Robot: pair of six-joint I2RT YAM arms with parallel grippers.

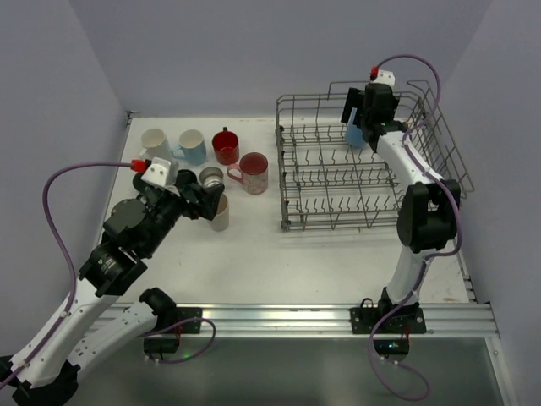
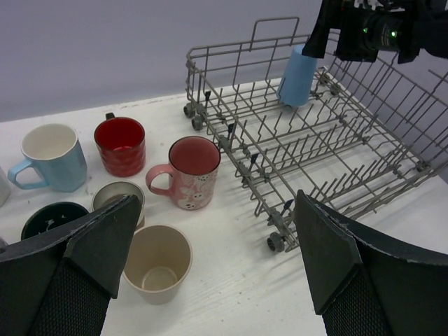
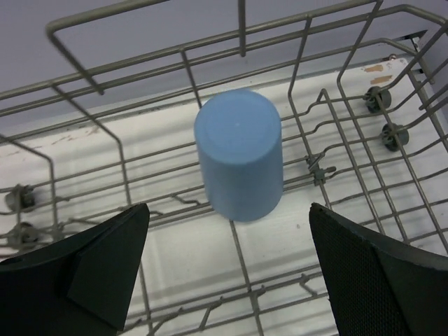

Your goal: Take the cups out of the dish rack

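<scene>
The grey wire dish rack (image 1: 365,225) stands on the right of the table. One cup is left in it, a tall blue tumbler (image 3: 239,154) standing upside down at the far end. My right gripper (image 3: 227,273) hangs open just short of the tumbler, not touching it. On the left, a beige cup (image 2: 157,262) stands upright on the table well below my open left gripper (image 2: 217,273) and not gripped. In the top view the left gripper (image 1: 213,199) hovers over that cup (image 1: 220,213).
Left of the rack stand a speckled pink mug (image 2: 190,171), a red mug (image 2: 120,145), a light blue mug (image 2: 52,157), a white mug (image 1: 155,142), a dark cup and a silver cup (image 2: 54,218) (image 2: 117,196). The rack's wheels (image 2: 274,241) face them.
</scene>
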